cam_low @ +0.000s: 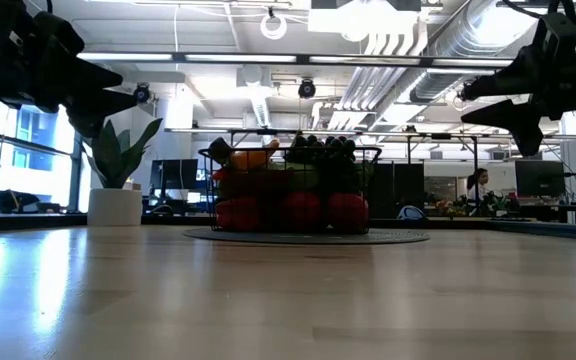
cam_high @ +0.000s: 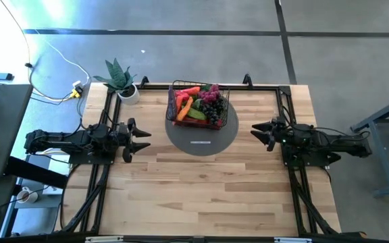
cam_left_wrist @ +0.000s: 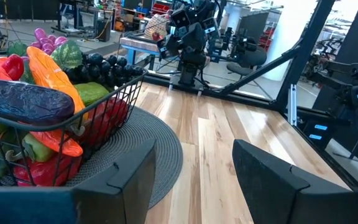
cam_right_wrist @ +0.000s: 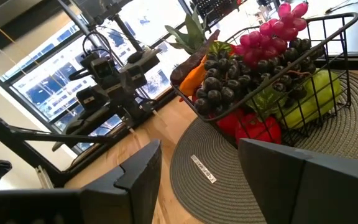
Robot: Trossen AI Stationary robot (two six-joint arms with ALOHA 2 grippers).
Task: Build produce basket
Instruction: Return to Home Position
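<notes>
Basket (cam_high: 224, 115) sits upright on grey mat (cam_high: 201, 143), centre-rear of counter (cam_high: 201, 192), mouth up, heaped with produce (cam_high: 198, 101); the central spot likely suits both arms' reach. Long axis appears to run left-right between arms, slightly skewed. Left pincer (cam_high: 142, 138) and right pincer (cam_high: 256, 133) both released, empty, raised either side, well apart from it: consistent with parking
</notes>
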